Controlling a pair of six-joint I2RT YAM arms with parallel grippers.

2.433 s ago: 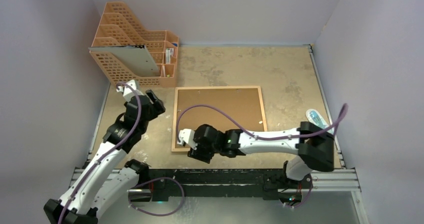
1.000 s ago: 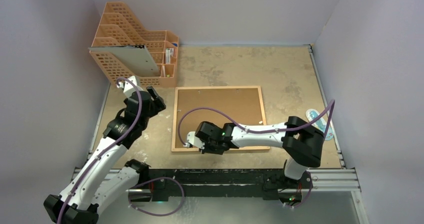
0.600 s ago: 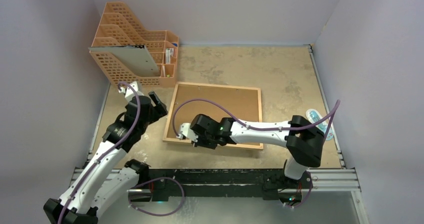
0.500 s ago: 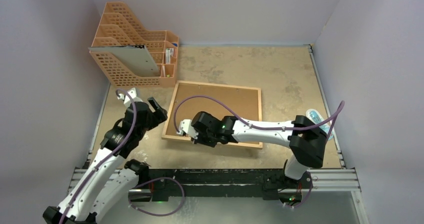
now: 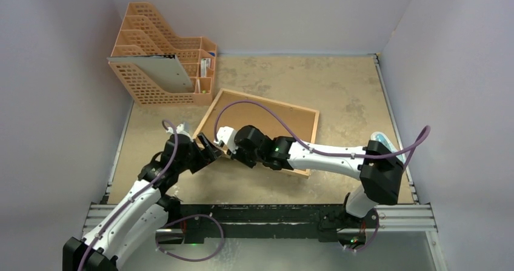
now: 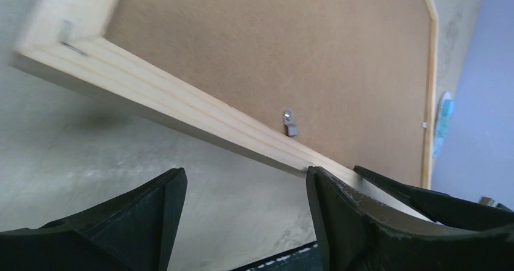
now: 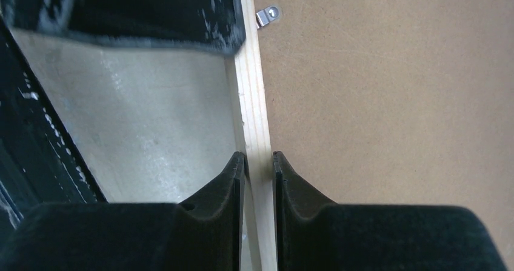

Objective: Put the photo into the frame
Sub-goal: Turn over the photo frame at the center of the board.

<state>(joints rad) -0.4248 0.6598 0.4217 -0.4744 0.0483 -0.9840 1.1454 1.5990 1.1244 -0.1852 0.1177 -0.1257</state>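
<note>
Overhead gives you the layout. The thin light-wood rectangular picture frame (image 5: 267,128) lies back-up on the mottled tan table (image 5: 345,89), skewed, with one corner pointing at the orange plastic mesh file rack (image 5: 138,84). Both arms meet at the frame's near-left end, but from up there you cannot read either set of fingers. A small blue-and-white item (image 5: 384,142) sits well apart by the right table edge. The rack holds a pale grey sheet (image 5: 166,72); you cannot tell what it is.

The right wrist view settles the right gripper (image 7: 259,162). Its black fingers (image 7: 227,183) are nearly together, pinching the frame's pale wood rail from both sides. Bare table is on one side of the rail and the brown hardboard backing panel (image 7: 394,101) on the other. A small metal turn clip (image 7: 268,15) sits on the backing further along that rail.

The left wrist view shows what overhead hides: a shadow lies on the table under the rail and corner, so that end looks raised. The left gripper (image 6: 245,174) has its fingers (image 6: 154,213) spread wide, holding nothing, just below the rail's outer face. One fingertip is right at the wood; you cannot tell if it touches. Another clip (image 6: 291,123) shows on the backing.
</note>
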